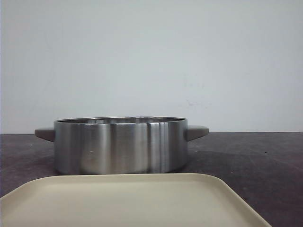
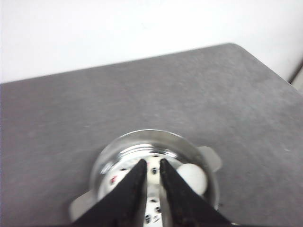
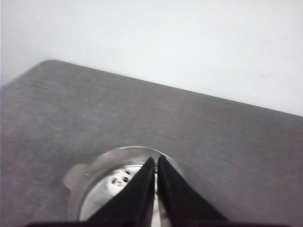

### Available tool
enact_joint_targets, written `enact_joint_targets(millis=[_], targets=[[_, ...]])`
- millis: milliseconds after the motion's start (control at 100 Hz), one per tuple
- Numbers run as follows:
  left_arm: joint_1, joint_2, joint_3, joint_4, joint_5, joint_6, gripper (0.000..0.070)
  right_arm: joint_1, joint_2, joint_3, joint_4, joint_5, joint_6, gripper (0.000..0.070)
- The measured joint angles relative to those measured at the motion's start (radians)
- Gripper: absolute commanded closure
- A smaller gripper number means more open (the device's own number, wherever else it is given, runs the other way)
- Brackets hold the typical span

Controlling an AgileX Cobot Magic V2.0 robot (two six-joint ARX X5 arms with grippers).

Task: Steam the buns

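Steel pot (image 1: 119,145): holds panda-faced buns (image 2: 191,177), seen only from the wrist views. Beige tray (image 1: 128,201): front view only. Left gripper (image 2: 152,168) narrowly apart, right gripper (image 3: 156,165) closed, both empty.

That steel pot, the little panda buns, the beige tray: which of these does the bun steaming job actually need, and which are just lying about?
Part of the job:
- buns, already inside the pot
- pot, holding them
- left fingers and right fingers, out of the front view, holding nothing

Just lying about:
- tray, bare, in front of the pot
- table under it all
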Motion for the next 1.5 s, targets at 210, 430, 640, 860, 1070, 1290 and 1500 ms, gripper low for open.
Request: enact_joint_targets(millis=[210,430,640,860,1070,1290,1500], targets=[[0.0,-0.196,-0.144,-0.055,-0.027,-0.056,0.07,0.003,0.003,-0.178,0.246,-0.082,-0.093,0.0693],[-0.001,-0.298,-0.15,-0.129,-0.027,-0.093,0.07,0.005,0.004,-0.182,0.251,-0.099,-0.126,0.0693],[-0.001,-0.347,-0.15,-0.181,-0.027,-0.101,0.07,0.005,0.004,-0.182,0.275,-0.098,-0.129,0.0693],[-0.001,-0.362,-0.15,-0.182,-0.027,-0.101,0.07,0.005,0.004,-0.182,0.275,-0.099,-0.13,0.0693],[-0.001,-0.362,-0.15,-0.182,-0.027,-0.101,0.07,0.005,0.004,-0.182,0.276,-0.099,-0.13,0.0693],[-0.001,-0.362,-0.15,-0.182,-0.027,-0.101,0.07,-0.004,0.003,-0.182,0.275,-0.102,-0.131,0.0693],[-0.001,-0.362,-0.15,-0.182,-0.027,-0.101,0.07,-0.06,-0.074,-0.197,0.234,-0.109,-0.133,0.0693]])
